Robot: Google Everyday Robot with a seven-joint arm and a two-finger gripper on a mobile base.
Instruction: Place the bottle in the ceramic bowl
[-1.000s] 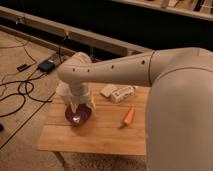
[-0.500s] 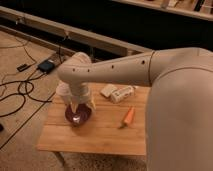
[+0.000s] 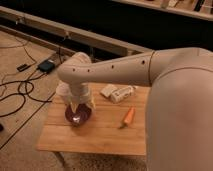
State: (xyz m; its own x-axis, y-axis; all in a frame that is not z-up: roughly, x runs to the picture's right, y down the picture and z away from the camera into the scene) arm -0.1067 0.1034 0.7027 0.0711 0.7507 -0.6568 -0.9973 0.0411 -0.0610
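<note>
Hovering directly above the ceramic bowl (image 3: 86, 118), the gripper (image 3: 78, 107) points downward with its jaws spread and nothing between them. The bowl stands near the left end of the wooden table (image 3: 100, 136). The bottle (image 3: 125, 93) lies on its side on the table's far edge, well apart from the bowl and just beside a pale block (image 3: 107, 90). A carrot (image 3: 129, 116) lies nearer the camera, right of the bowl.
</note>
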